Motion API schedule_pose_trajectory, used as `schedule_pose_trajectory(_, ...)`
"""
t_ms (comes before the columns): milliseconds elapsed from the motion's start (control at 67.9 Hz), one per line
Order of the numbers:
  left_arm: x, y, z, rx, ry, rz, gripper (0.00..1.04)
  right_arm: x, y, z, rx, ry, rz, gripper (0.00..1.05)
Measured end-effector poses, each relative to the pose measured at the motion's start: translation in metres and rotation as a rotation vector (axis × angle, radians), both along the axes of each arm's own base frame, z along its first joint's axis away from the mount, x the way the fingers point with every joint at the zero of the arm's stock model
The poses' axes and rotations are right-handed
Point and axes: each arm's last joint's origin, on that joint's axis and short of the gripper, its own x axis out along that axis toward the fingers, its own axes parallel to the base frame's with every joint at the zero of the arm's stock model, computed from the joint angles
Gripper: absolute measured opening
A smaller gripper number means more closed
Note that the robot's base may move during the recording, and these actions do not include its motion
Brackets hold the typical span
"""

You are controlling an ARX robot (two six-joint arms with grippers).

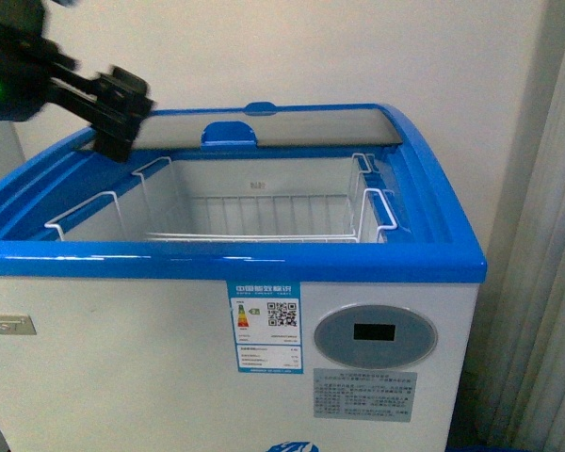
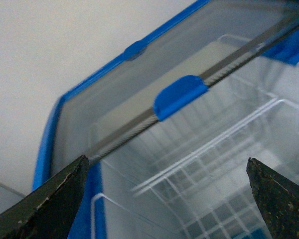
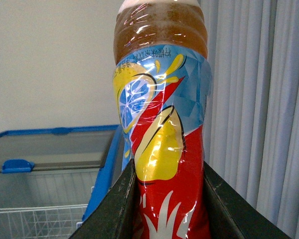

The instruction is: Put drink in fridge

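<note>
The drink [image 3: 162,124], an amber-filled bottle with a red-yellow-blue label, stands upright in my right gripper [image 3: 169,167], which is shut on its lower label; the cap is cut off by the frame edge. The fridge [image 1: 264,256], a white chest freezer with a blue rim, fills the front view, and its glass lid [image 1: 264,127] is slid back, so the front half lies open. My left gripper [image 1: 122,113] hovers open over the fridge's back left rim. In the left wrist view its fingers [image 2: 60,204] stand wide apart above the lid's blue handle [image 2: 179,96]. The right gripper is beside the fridge [image 3: 102,164], outside its right rim.
White wire baskets [image 1: 264,212] hang inside the fridge opening. A pale curtain [image 1: 546,282] hangs close to the fridge's right side, also seen behind the bottle as a curtain [image 3: 254,99]. A plain wall stands behind the fridge.
</note>
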Motion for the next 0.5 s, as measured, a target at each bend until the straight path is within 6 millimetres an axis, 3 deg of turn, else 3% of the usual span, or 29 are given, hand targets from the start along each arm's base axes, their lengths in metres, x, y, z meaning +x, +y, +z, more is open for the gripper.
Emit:
schedule_pose_trajectory(29, -0.029, 0.009, -0.002, -0.125, -0.021, 0.095, 0.80, 0.000, 0.000, 0.000, 0.000, 0.000, 0.000, 0.30)
schedule_pose_trajectory(59, -0.043, 0.015, -0.005, -0.171, -0.020, 0.129, 0.76, 0.000, 0.000, 0.000, 0.000, 0.000, 0.000, 0.30)
schedule_pose_trajectory(118, -0.093, 0.035, -0.020, -0.279, -0.001, 0.188, 0.64, 0.003, 0.000, -0.001, -0.009, 0.027, 0.019, 0.30)
schedule_pose_trajectory(206, -0.134, 0.045, -0.041, -0.341, 0.006, 0.217, 0.50, 0.009, -0.003, 0.014, -0.147, 0.296, 0.224, 0.30)
schedule_pose_trajectory(265, -0.147, 0.046, -0.052, -0.360, 0.014, 0.208, 0.41, 0.004, -0.005, 0.023, -0.217, 0.460, 0.392, 0.29)
schedule_pose_trajectory(339, -0.157, 0.051, -0.063, -0.370, 0.039, 0.177, 0.28, 0.002, -0.003, 0.018, -0.280, 0.600, 0.544, 0.29)
schedule_pose_trajectory(427, -0.165, 0.057, -0.073, -0.381, 0.048, 0.207, 0.14, 0.024, 0.003, 0.006, -0.387, 0.686, 0.707, 0.29)
schedule_pose_trajectory(500, -0.173, 0.057, -0.077, -0.387, 0.039, 0.205, 0.02, 0.051, 0.008, 0.015, -0.520, 0.659, 0.726, 0.29)
